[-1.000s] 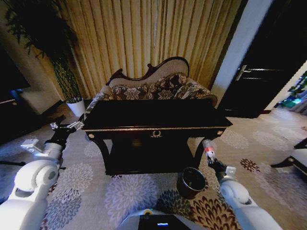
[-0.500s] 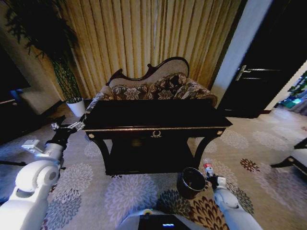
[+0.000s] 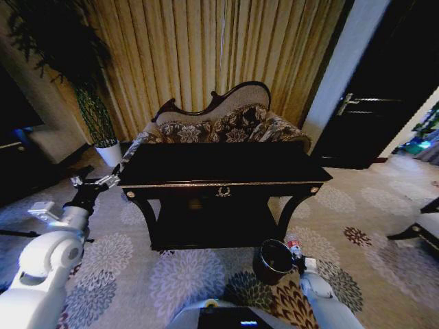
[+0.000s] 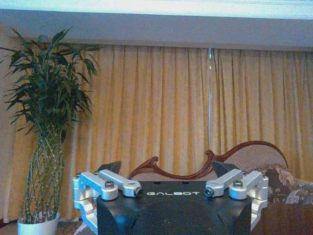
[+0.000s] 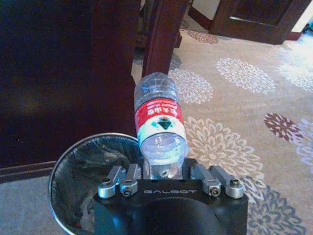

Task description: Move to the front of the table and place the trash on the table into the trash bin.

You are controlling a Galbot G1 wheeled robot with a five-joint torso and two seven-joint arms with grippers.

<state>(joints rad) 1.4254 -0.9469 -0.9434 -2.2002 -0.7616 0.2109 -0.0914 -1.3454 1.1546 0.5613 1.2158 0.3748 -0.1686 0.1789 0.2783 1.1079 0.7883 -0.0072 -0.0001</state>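
Carpet lies open around the trash bin (image 3: 273, 260); right gripper (image 5: 163, 172) fingers grasp bottle (image 5: 160, 122) beside its rim.

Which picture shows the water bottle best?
The right wrist view: the bottle sits close up, label readable, in the right gripper by the trash bin. The head view shows it tiny.

Curtained lounge: sofa (image 3: 223, 123), patterned carpet (image 3: 185, 274)
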